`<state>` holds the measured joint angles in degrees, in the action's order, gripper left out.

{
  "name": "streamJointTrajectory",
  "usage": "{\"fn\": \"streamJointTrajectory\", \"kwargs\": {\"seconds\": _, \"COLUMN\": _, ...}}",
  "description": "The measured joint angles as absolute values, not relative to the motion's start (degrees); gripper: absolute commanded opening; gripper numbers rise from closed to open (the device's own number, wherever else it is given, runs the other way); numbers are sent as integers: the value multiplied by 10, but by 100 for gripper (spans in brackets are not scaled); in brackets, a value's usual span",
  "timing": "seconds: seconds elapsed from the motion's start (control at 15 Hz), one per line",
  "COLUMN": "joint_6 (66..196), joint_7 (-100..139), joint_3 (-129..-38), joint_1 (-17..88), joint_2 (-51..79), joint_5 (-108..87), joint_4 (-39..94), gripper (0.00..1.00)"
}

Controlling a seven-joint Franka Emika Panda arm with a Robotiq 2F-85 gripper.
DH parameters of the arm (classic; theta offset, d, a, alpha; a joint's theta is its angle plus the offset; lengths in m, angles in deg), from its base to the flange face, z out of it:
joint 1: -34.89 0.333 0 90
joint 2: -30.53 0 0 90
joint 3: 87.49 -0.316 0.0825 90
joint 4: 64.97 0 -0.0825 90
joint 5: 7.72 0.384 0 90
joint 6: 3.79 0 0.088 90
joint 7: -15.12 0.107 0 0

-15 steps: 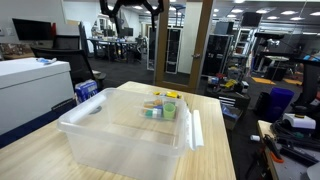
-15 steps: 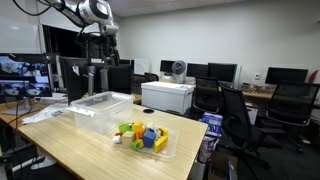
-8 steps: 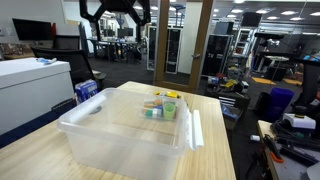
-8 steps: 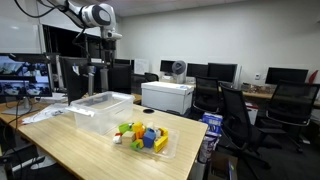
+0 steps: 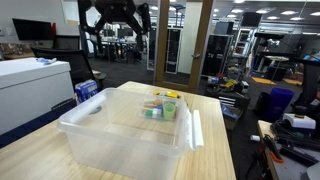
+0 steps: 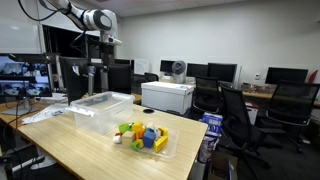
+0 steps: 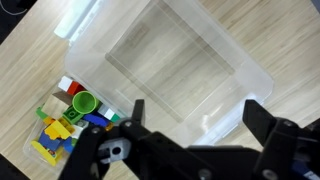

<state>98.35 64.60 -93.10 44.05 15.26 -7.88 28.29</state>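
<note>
One claw [image 7: 194,106] spread | clear bin [image 7: 175,68] below it, well apart

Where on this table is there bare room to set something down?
The clear bin is empty inside. In an exterior view, bare table stretches from the bin to the near edge. Crowded only at the toy pile beside the bin.

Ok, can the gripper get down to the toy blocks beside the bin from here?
Probably yes. The gripper hangs open, high over the clear bin, and the toy blocks lie uncovered in a shallow tray beside it. Nothing stands over them; it would need to shift sideways off the bin first.
</note>
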Motion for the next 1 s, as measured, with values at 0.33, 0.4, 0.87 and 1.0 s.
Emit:
{"fn": "streamJointTrajectory", "kwargs": {"seconds": 0.33, "joint_6": 956, "joint_7": 515, "joint_3": -931, "joint_1": 441, "joint_2": 155, "joint_5": -81, "joint_4": 283, "gripper": 100}}
{"fn": "streamJointTrajectory", "kwargs": {"seconds": 0.4, "joint_6": 951, "joint_7": 485, "joint_3": -930, "joint_1": 440, "joint_2": 157, "joint_5": -82, "joint_4": 283, "gripper": 100}}
{"fn": "streamJointTrajectory", "kwargs": {"seconds": 0.87, "joint_6": 939, "joint_7": 304, "joint_3": -927, "joint_1": 441, "joint_2": 189, "joint_5": -155, "joint_4": 322, "gripper": 100}}
{"fn": "streamJointTrajectory", "kwargs": {"seconds": 1.0, "joint_6": 941, "joint_7": 262, "joint_3": -930, "joint_1": 442, "joint_2": 204, "joint_5": -183, "joint_4": 342, "gripper": 100}}
